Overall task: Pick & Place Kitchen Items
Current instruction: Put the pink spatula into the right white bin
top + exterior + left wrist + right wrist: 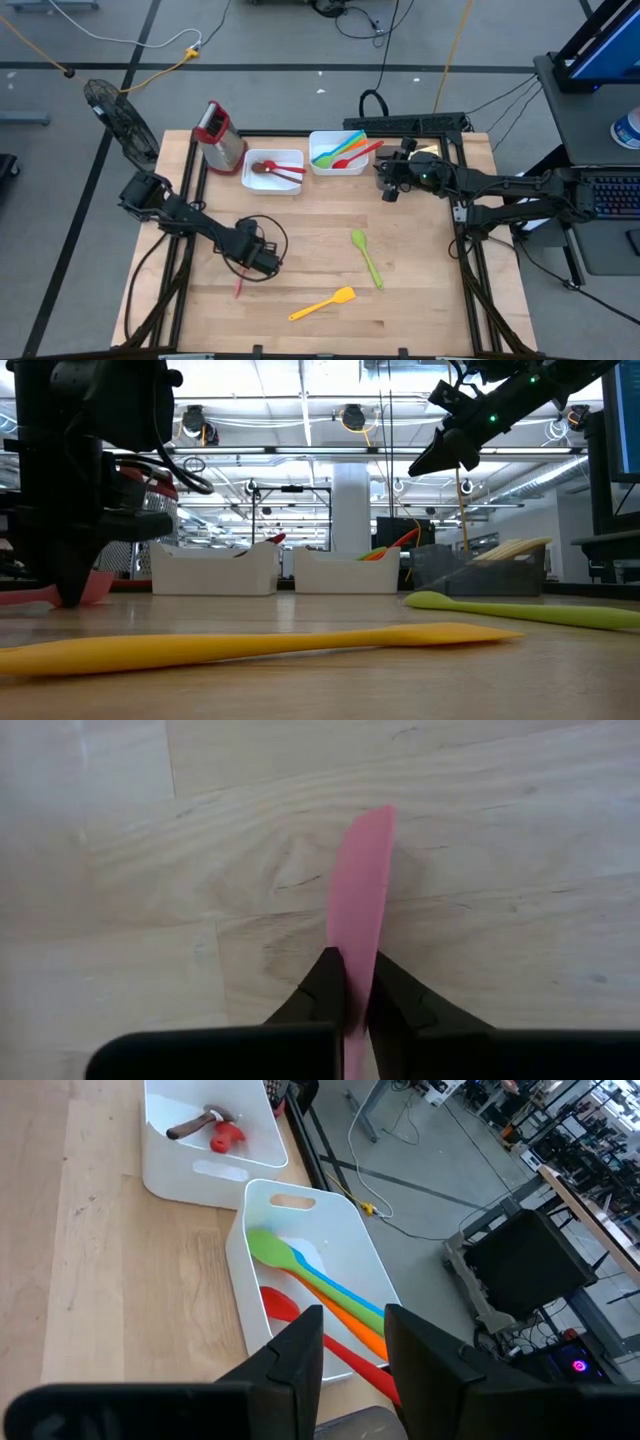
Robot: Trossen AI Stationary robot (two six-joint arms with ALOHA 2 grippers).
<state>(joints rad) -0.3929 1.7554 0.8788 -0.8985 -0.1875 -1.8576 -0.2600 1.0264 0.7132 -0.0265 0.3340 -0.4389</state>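
A pink utensil lies flat on the wooden table at the left-middle, and my left gripper is shut on it. In the high view its thin end sticks out from under my left gripper. A green spoon and a yellow spatula lie loose on the table. My right gripper hovers open, holding nothing, above the dark grey bin beside the right white tray, which holds green, blue, orange and red utensils. The left tray holds a brown spoon and a red utensil. My left gripper pinches the pink utensil between its two fingers by the two long edges, some way back from its pointed end. The fingers come from above, pointing steeply down and lying across it. The utensil lies flat on the table.
A red-topped metal box stands at the far left, beside the trays. A black frame runs along the table's edges. Bare wood lies between the green spoon and my left gripper. A keyboard sits off the table to the right.
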